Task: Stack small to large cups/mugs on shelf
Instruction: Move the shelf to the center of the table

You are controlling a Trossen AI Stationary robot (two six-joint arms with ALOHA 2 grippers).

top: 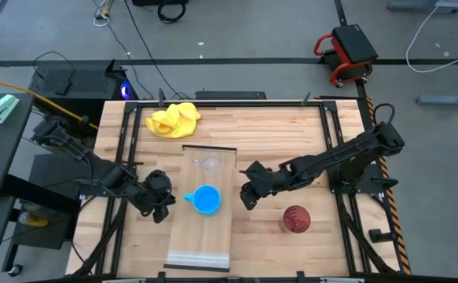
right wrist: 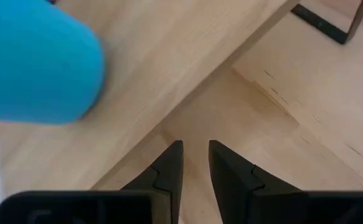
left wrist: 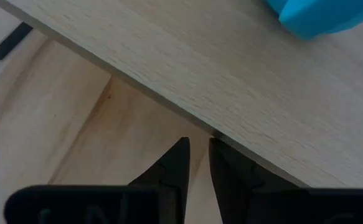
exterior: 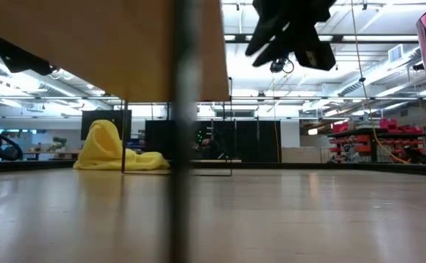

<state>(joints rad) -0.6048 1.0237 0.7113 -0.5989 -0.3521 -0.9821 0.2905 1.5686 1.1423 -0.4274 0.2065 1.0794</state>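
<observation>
**Fingers nearly closed on both sides of the shelf**

Fingers on my left [left wrist: 197, 163] are drawn almost together with nothing between them, hanging just off the long edge of the shelf [left wrist: 231, 68], their tips over the desk [left wrist: 56, 118] right beside that edge. Just beyond them, on the shelf, sits the blue mug [left wrist: 321, 15].

My right fingers [right wrist: 195, 165] are likewise pinched to a thin gap and grasp nothing, hovering over the desk at the shelf's opposite long edge. The blue mug [right wrist: 35, 59] lies just ahead of them on the plank.

From above, my left fingers [top: 163, 206] and right fingers [top: 247, 195] flank the blue mug [top: 206, 200], which stands mid-shelf [top: 201, 236] with its handle turned toward my left side. The clear cup [top: 209, 164] stands on the shelf beyond the mug, apart from it. The dark red cup [top: 296, 219] stands on the desk [top: 276, 134] near my right fingers, off the shelf. A yellow cloth [top: 174, 119] lies crumpled well apart, past the shelf's far end.
</observation>
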